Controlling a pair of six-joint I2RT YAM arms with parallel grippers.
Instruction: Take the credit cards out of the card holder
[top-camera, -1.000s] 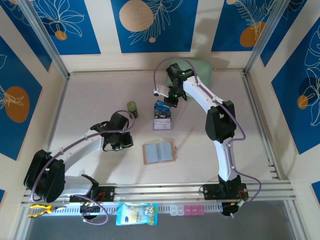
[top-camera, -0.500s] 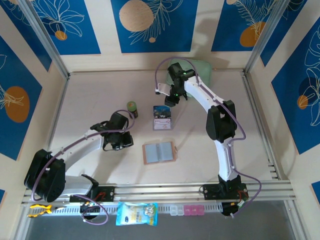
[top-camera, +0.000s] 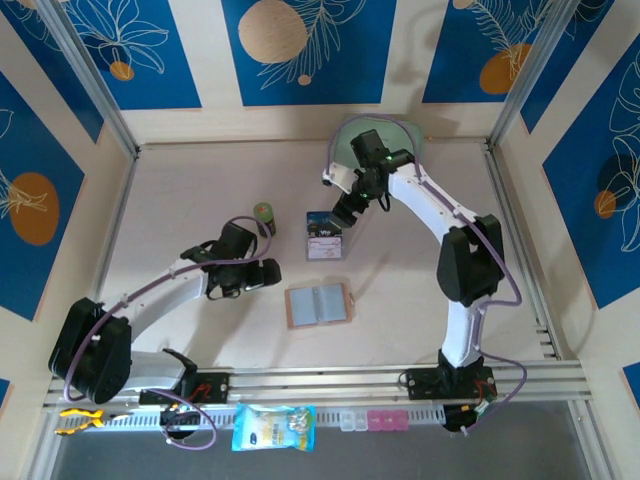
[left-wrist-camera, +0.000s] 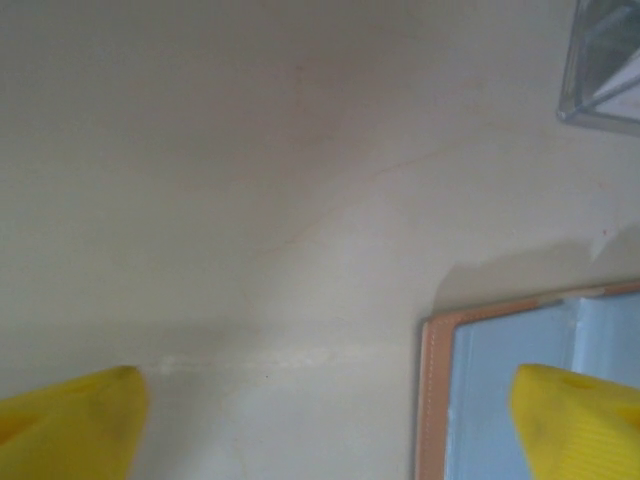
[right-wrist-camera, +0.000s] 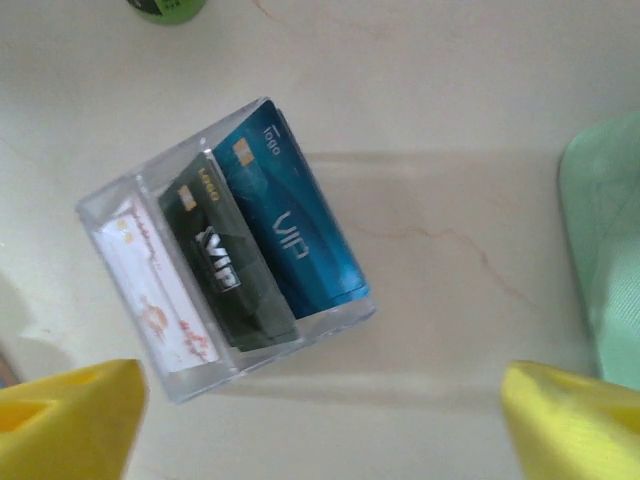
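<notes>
- At the near left of the table, first up, the left gripper: yellow fingers flung wide, nothing between them, hanging low, with one fingertip over the left edge of the card holder.
- Next along, in the near middle: the card holder itself, flat on the table and folded open, grey pockets facing up. Pockets looking bare from above, though too small to swear to.
- Farther back, beyond the holder, inside the clear tray: the credit cards, a pale one, a dark one and a blue one side by side.
- Right above that tray, the right gripper: fingers spread wide too, gripping nothing, tray just ahead of the fingertips.
- Reads like the letting-go end of a drop-off. To finish it well: lift straight up, keep the jaws wide, no sideways sweep near the tray wall. Light plastic, likely to skid or tip at a nudge.
- For the left side: keep off the holder's edge, then check those grey pockets for a card left behind.
- Off to the far right, the mint-green case, apart from the tray. Best to steer clear when pulling away.
</notes>
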